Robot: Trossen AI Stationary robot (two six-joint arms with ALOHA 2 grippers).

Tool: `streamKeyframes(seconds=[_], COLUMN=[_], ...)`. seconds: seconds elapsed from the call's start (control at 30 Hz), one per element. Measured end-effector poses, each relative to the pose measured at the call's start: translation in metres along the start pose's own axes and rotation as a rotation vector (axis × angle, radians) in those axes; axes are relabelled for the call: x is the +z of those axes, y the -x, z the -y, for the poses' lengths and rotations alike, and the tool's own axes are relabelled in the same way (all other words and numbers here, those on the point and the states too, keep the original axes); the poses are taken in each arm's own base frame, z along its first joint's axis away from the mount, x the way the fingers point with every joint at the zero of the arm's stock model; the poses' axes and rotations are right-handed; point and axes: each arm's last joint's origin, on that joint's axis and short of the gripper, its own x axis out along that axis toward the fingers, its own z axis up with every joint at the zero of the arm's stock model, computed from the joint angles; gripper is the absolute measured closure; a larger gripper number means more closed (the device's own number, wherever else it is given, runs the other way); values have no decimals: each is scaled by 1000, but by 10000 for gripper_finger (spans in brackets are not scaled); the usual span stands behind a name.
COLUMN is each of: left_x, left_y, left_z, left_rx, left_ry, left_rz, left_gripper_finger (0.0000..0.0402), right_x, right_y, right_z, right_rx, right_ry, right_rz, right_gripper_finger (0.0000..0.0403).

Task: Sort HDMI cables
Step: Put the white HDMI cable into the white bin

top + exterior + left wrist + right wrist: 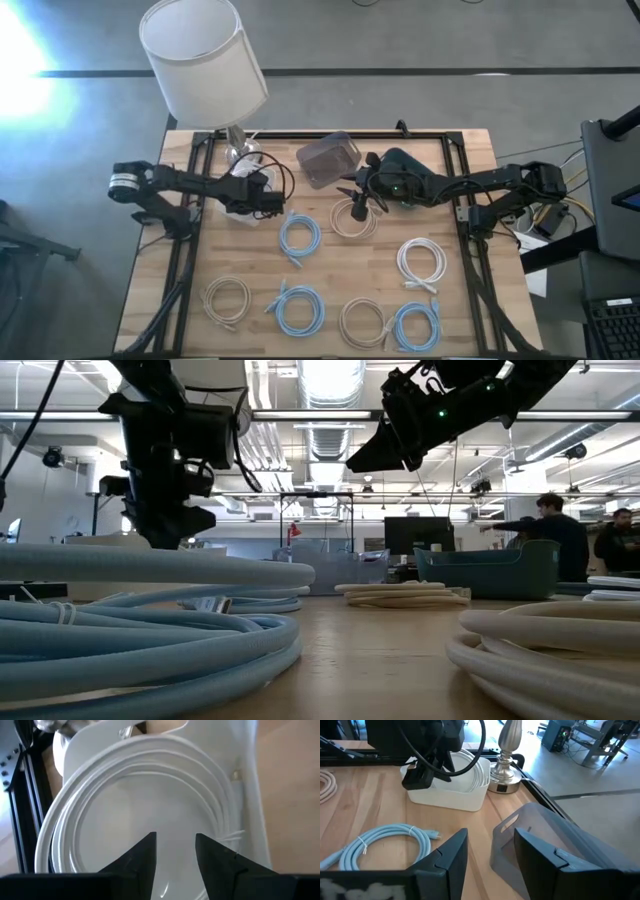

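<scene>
My left gripper (262,198) (175,854) hangs open, pointing down, over a white cable coil (140,785) that lies flat inside a white bin (234,213) (451,799). My right gripper (360,200) (490,851) is open in the air above a beige coil (352,220) (400,594), next to a translucent grey bin (328,158) (555,837). More coils lie flat on the table: light blue (298,236) (385,842), white (422,262), beige (226,298), light blue (298,310), beige (362,322), light blue (415,325).
A lamp with a white shade (205,55) stands by its silver base (504,770) at the table's far edge, just behind the white bin. Black frame rails (190,250) run along the table's left and right sides. People stand in the room beyond (555,535).
</scene>
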Motion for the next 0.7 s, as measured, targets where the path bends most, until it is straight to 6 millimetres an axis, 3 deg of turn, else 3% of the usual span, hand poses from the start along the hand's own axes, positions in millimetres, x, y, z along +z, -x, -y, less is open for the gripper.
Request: streamKeyframes(seconds=[0.3,0.7], left_x=[15,30], left_y=[14,29], left_z=[4,9], left_rx=[-44,-69], left_ry=[-59,-120], left_rz=[38,126], left_gripper_finger=[262,262], right_x=[-2,-31], right_y=[0,8], right_z=[0,-12], right_rx=[0,-2], right_ry=[-63,-190], right_rz=[-18,-319], right_gripper_finger=[252,209])
